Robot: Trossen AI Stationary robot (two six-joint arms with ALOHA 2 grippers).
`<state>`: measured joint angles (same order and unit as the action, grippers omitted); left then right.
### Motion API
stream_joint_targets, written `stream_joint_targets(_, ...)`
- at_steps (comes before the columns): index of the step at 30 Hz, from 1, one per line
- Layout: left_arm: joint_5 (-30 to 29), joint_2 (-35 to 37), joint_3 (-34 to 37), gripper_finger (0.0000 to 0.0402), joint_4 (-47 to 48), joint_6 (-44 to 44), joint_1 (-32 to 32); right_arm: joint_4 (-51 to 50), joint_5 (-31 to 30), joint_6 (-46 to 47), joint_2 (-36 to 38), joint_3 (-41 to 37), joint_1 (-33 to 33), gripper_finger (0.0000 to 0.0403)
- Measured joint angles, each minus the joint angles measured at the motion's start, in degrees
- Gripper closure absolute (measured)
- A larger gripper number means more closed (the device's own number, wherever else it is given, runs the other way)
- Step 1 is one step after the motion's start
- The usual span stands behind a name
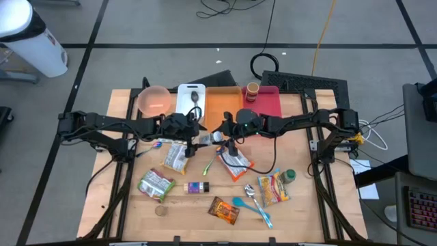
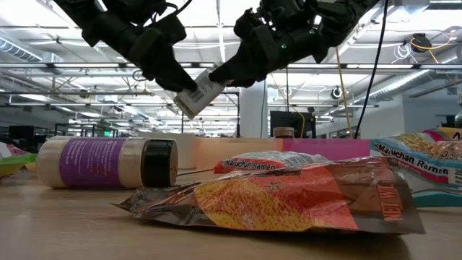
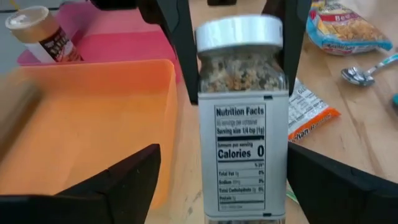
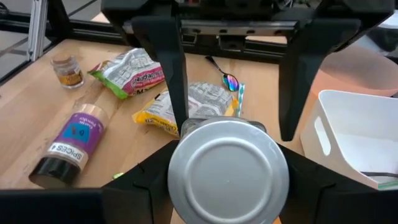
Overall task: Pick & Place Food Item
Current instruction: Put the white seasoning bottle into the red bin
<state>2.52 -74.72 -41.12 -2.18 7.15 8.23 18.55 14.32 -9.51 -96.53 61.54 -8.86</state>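
A clear seasoning jar (image 3: 241,118) with a silver lid and a white nutrition label hangs in the air over the middle of the table (image 1: 307,205), between my two grippers. My right gripper (image 4: 227,180) is shut on its lid end, coming from the table's right. My left gripper (image 3: 224,180) comes from the left and is open. Its fingers (image 3: 124,180) stand on either side of the jar's bottom end with a gap showing. In the high view the jar (image 1: 210,138) lies just in front of the orange tray (image 1: 222,102). My right gripper pinches the jar at its lid end (image 4: 177,180) between its two fingers (image 4: 140,186), one on each side of the silver lid. The fingers come nearly level from the table's right, along the jar. The jar (image 2: 198,94) is lifted clear, its bottom end tilted lower.
At the back stand a pink bowl (image 1: 153,101), a white bin (image 1: 191,99), the orange tray and a pink tray (image 1: 270,102) with a small bottle (image 1: 252,90). Snack packets (image 1: 156,183), a purple-labelled spice bottle (image 1: 196,187) and spoons (image 1: 251,195) lie on the near half.
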Motion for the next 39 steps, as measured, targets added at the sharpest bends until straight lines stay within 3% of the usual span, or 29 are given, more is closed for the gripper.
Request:
stream_joint_targets(10, -0.12, 4.34, 0.00, 0.0076, 3.68, 0.05, 0.00, -3.80, -0.51, -1.19, 2.00, 0.00, -1.35, 0.0208)
stream_joint_targets(22, -0.13, 21.77, 0.00, 0.0105, 9.91, -0.06, 0.00, -13.81, -0.87, -3.25, 13.38, 0.35, -4.95, 0.0209)
stream_joint_targets(31, -1.90, 33.95, 0.00, 0.0106, 13.14, -0.17, 0.00, -38.75, -11.42, -6.96, 18.75, 11.73, -8.31, 0.0209)
stream_joint_targets(39, -2.03, 38.06, 0.00, 0.0107, 11.70, -5.93, 0.00, -52.07, -11.54, -7.86, 18.08, 21.77, -14.20, 0.0209)
